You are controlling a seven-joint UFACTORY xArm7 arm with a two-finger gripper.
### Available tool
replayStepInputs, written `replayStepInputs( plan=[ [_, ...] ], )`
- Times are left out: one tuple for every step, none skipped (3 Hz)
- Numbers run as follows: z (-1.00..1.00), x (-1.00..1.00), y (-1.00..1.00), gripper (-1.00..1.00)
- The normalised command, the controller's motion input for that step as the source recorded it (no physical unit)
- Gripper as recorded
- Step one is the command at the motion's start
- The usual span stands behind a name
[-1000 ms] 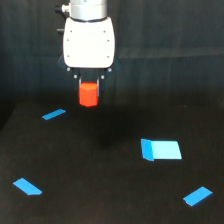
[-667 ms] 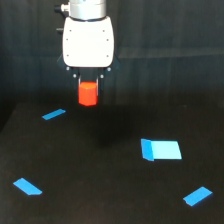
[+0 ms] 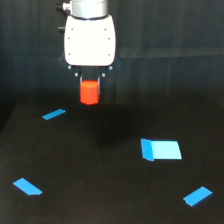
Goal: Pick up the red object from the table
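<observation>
Red object (image 3: 89, 92) first, though small: matte red-orange block, short, brighter on front face, hanging clear above table (image 3: 100, 200). By size then: broad black table, dull with faint shine; white gripper (image 3: 90, 86) body above, dark fingers closed on both sides of red object, holding it lifted. Four flat blue pieces on table: largest (image 3: 160, 149) at exterior view's right, slimmer ones at (image 3: 197, 196), (image 3: 27, 186), (image 3: 53, 114).
</observation>
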Motion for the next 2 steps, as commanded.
replayStepInputs(
  plan=[
    [0.11,0.0,0.05,-0.9],
    [0.16,-0.09,0.04,-0.95]
  ],
)
